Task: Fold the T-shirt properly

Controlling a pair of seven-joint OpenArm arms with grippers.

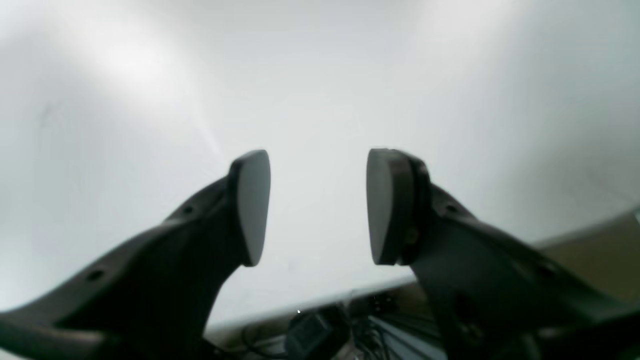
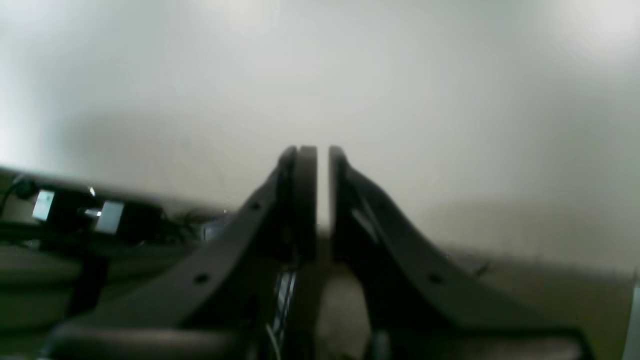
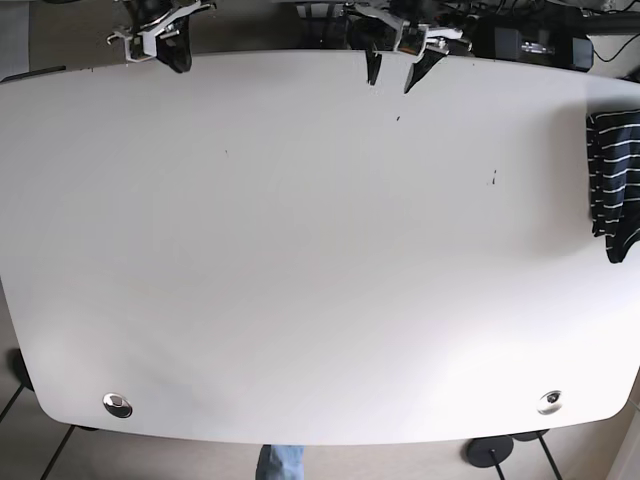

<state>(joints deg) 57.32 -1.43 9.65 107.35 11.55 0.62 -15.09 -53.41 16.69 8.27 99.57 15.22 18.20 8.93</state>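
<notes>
A dark T-shirt with thin white stripes [image 3: 615, 175] lies bunched at the right edge of the white table [image 3: 320, 260], partly cut off by the frame. My left gripper [image 3: 392, 72] is open and empty at the table's far edge; in the left wrist view its fingers [image 1: 252, 207] stand wide apart over bare table. My right gripper [image 3: 178, 55] sits at the far left edge; in the right wrist view [image 2: 322, 165] its fingers are nearly together with a thin gap, holding nothing. Both grippers are far from the shirt.
Black equipment and cables [image 3: 530, 40] sit behind the table's far edge. Two round metal grommets [image 3: 118, 404] [image 3: 549, 402] sit near the front corners. A bit of blue cloth [image 3: 280, 465] shows below the front edge.
</notes>
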